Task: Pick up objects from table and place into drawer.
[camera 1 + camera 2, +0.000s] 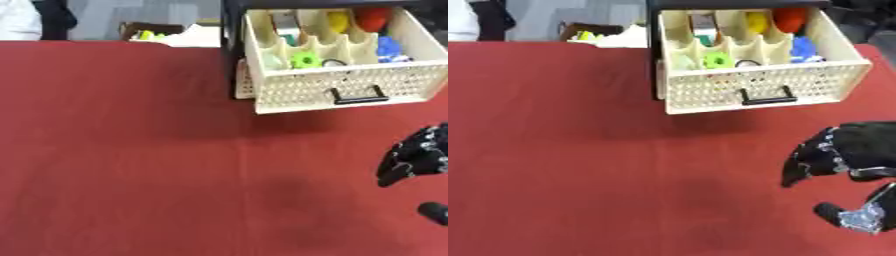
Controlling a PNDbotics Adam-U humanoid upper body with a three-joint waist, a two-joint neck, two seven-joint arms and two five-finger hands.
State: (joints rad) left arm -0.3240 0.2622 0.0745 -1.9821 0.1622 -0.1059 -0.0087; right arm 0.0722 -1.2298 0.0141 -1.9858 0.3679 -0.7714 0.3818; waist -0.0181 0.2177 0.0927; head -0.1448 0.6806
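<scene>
A cream perforated drawer point(710, 90) with a black handle point(767, 97) stands pulled out at the table's far right. Its compartments hold a bright green piece point(715, 60), a yellow thing point(757, 21), a red thing point(792, 19) and a blue thing point(804, 48). My right hand point(846, 150) hovers over the red table point(131, 150) at the lower right, in front of the drawer and apart from it. The fingers point(798, 172) droop relaxed to the left, the thumb point(837, 214) is spread below them, and nothing lies between them. No loose object shows on the tabletop. My left hand is out of sight.
The drawer slides out of a black cabinet frame point(229, 45). Beyond the table's far edge lie a white sheet point(197, 37) and a small yellow-green thing point(147, 35). The red cloth runs wide to the left and front.
</scene>
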